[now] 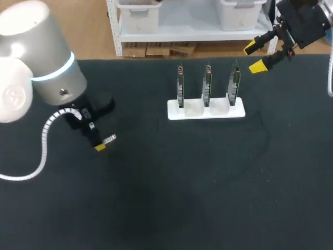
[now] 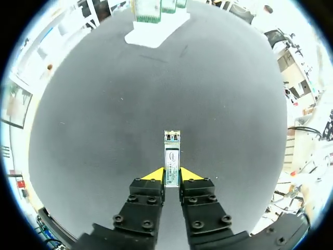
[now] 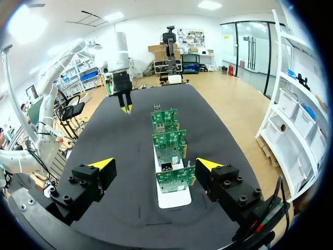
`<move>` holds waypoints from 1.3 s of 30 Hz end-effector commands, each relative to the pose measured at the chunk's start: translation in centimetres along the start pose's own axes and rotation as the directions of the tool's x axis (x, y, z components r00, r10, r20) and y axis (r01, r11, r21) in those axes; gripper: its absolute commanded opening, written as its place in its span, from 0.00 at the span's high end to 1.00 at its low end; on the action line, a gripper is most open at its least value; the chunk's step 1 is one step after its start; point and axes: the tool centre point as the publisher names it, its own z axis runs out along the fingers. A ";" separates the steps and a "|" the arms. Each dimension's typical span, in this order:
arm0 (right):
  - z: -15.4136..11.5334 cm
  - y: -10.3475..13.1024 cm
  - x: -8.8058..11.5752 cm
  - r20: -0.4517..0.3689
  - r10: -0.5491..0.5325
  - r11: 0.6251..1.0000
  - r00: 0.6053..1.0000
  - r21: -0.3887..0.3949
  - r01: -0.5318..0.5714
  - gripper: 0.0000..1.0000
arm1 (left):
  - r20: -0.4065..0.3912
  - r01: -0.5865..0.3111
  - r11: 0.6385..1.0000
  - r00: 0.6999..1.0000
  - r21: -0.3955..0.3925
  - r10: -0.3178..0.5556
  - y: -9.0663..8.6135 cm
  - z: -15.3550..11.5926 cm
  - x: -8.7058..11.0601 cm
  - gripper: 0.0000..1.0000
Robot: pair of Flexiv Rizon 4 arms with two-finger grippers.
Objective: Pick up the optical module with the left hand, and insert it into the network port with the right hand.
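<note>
The left claw [image 2: 172,179] is pinching the module [image 2: 172,156] by its near end, one yellow tip on each long side. Most of the body juts out ahead of the fingers, level and in line with them. In the head view it sits low over the left side of the tabletop [image 1: 156,198]. I cannot tell whether it is lifted clear or resting on the surface.

The right claw [image 1: 257,56] hangs spread wide and empty at the far right, just beyond the white stand [image 1: 206,110]. The stand carries three upright boards [image 1: 207,83] in a row, well apart from the module. A small metal cage on the board nearest the right claw is probably the port [image 3: 167,167], though it is too small to be sure.

The module looks like a slim metal-cased bar, so I judge it light and stiff. Its smooth sides could slide or twist in a light pinch. The ends are likely the delicate parts and are best left untouched.

For the handover, the right claw would do well to grip the flat long sides on the free forward half. That should keep the bar square to the fingers, so that it meets the narrow port straight.
</note>
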 end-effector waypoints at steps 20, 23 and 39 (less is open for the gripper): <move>0.0 0.2 0.0 0.000 0.000 1.000 1.000 0.004 0.000 0.00 | 0.318 0.002 1.000 0.948 -0.022 0.005 -1.1 -8.2 0.4 1.00; 0.0 0.2 0.0 0.000 0.000 1.000 1.000 0.004 0.000 0.00 | 0.360 -0.004 0.999 0.933 -0.036 0.016 -1.3 -8.9 -0.8 1.00; 0.0 0.2 0.0 0.000 0.000 1.000 1.000 0.004 0.000 0.00 | 0.452 -0.347 0.927 0.810 -0.142 0.373 0.9 -17.3 -15.4 1.00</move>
